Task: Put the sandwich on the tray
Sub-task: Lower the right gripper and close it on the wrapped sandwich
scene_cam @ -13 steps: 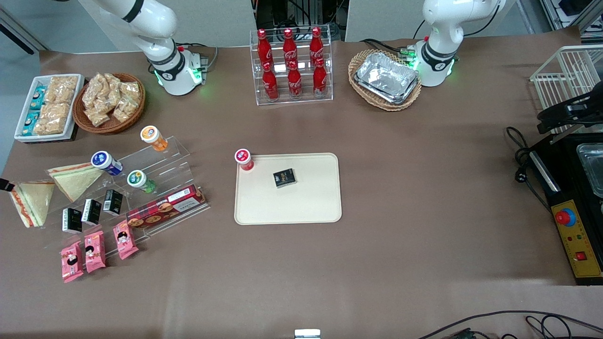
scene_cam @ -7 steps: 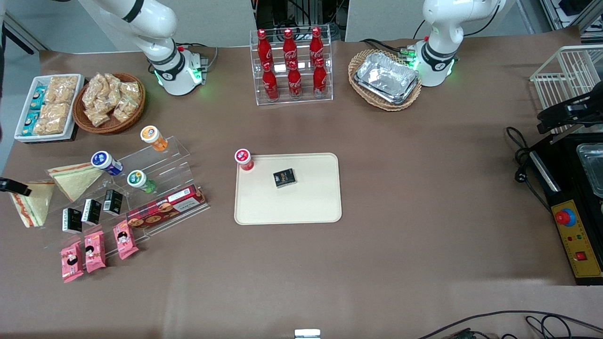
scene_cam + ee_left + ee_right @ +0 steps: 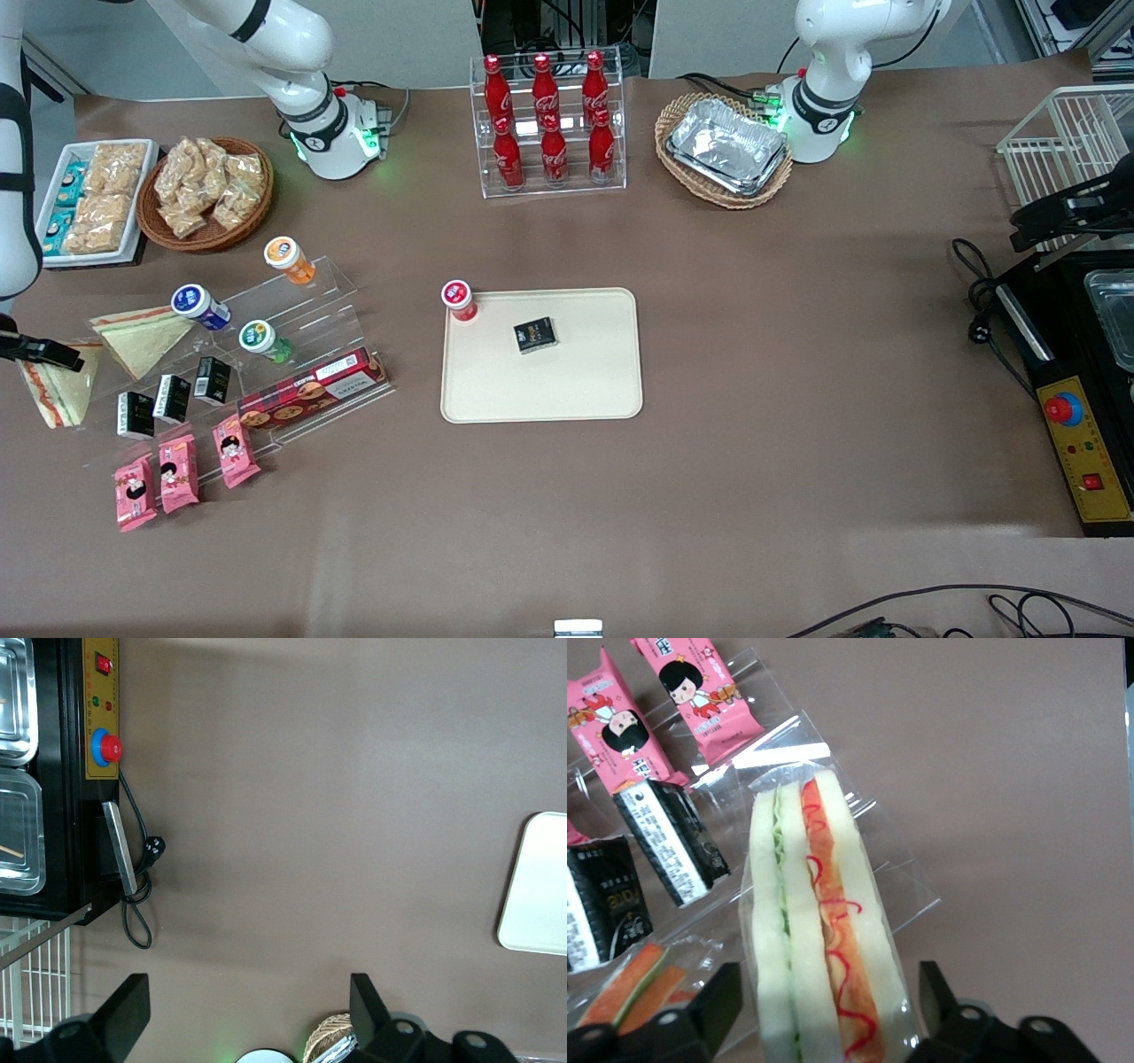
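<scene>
The sandwich [image 3: 66, 394], a wrapped triangle of pale bread with a red-orange filling stripe, lies on the clear acrylic stand at the working arm's end of the table. In the right wrist view the sandwich [image 3: 824, 930] shows its cut edge between my fingers. My gripper [image 3: 828, 1019] is open, with one black finger [image 3: 713, 1010] on each side of the sandwich and a gap at both. In the front view the gripper [image 3: 44, 356] sits over the sandwich's upper corner. The cream tray [image 3: 540, 390] lies at the table's middle; its edge shows in the left wrist view [image 3: 536, 895].
A red-capped bottle [image 3: 459, 301] and a small black box [image 3: 535, 335] are on the tray. A sandwich with a green-and-red edge [image 3: 142, 337], black boxes [image 3: 173, 397], pink snack packs [image 3: 177, 461] and a cookie box [image 3: 310, 388] share the acrylic stand beside the sandwich.
My gripper has slid farther in over the sandwich from the table's end, and the arm's white link has come into the front view. The sandwich has not moved.
</scene>
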